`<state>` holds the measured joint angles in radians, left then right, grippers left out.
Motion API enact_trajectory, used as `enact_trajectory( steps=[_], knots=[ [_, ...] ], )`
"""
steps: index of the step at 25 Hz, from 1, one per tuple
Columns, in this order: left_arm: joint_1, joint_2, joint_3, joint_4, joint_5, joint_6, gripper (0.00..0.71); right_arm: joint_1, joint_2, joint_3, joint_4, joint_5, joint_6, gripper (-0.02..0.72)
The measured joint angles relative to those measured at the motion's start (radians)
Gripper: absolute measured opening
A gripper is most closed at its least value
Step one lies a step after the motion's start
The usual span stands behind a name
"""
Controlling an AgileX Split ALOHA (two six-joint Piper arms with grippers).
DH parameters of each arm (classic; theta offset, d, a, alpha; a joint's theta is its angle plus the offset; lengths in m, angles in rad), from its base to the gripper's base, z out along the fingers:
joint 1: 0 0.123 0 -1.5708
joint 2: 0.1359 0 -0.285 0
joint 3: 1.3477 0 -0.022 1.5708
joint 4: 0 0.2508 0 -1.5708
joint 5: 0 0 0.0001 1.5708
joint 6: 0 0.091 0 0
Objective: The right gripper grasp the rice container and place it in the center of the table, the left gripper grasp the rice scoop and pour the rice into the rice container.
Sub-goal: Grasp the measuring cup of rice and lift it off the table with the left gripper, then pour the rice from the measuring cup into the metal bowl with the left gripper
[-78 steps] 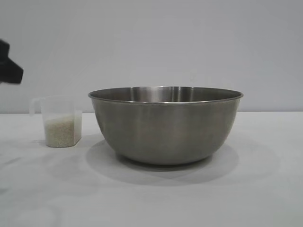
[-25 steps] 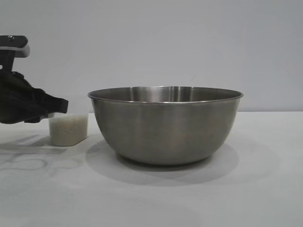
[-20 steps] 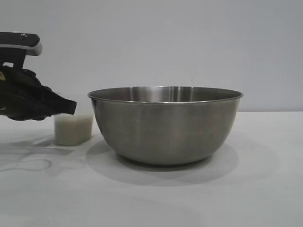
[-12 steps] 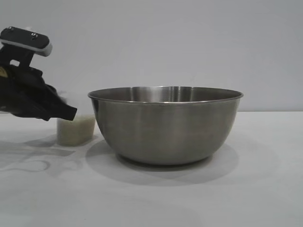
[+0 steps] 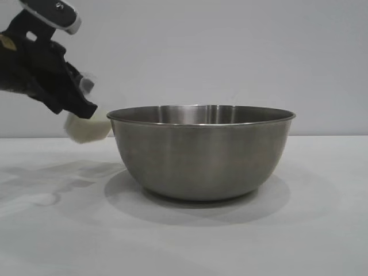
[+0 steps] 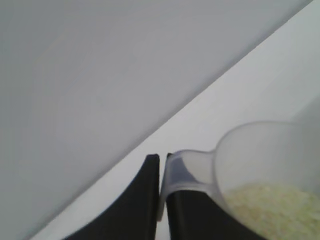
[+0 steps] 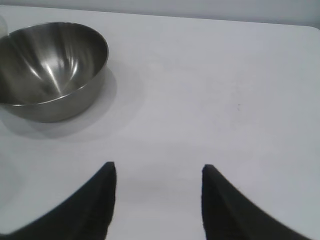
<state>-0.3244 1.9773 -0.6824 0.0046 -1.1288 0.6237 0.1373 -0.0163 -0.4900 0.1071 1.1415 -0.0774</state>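
Plain grey wall, white bench. Left pincer, clamped on the rice scoop handle, has lifted it off the bench, tilted beside the rice container rim; rice still inside, pour prob. next. Right pincer idle, splayed, well apart.

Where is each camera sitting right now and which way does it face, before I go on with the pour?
Exterior view: level with the table, facing the steel bowl side-on; the left pincer holds the plastic cup lifted and tilted beside the bowl's rim.
Left wrist view: on the left arm, looking past its fingers clamped on the cup's handle, rice inside.
Right wrist view: on the right arm, looking down across the table at the bowl; the right pincer hangs open, apart from it.
Shared: the exterior and right wrist views both show the bowl.
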Motion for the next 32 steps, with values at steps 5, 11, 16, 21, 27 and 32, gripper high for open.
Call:
enact_trajectory(
  steps=[5, 11, 16, 21, 27, 32],
  knots=[
    [0.0, -0.063, -0.015, 0.064, 0.0, 0.093, 0.0, 0.0, 0.0, 0.0, 0.0, 0.0, 0.0, 0.328],
    [0.0, -0.077, -0.05, 0.185, 0.0, 0.146, 0.0, 0.0, 0.0, 0.0, -0.002, 0.0, 0.0, 0.328],
    [0.0, -0.077, -0.076, 0.294, 0.0, 0.244, 0.0, 0.0, 0.0, 0.0, -0.002, 0.0, 0.0, 0.328],
    [0.0, -0.077, -0.104, 0.399, 0.0, 0.333, 0.0, 0.0, 0.0, 0.0, -0.002, 0.0, 0.0, 0.328],
    [0.0, -0.077, -0.13, 0.52, 0.031, 0.438, 0.0, 0.0, 0.0, 0.0, -0.002, 0.0, 0.0, 0.328],
    [0.0, -0.077, -0.142, 0.607, 0.059, 0.501, 0.0, 0.0, 0.0, 0.0, -0.002, 0.0, 0.0, 0.328]
  ],
)
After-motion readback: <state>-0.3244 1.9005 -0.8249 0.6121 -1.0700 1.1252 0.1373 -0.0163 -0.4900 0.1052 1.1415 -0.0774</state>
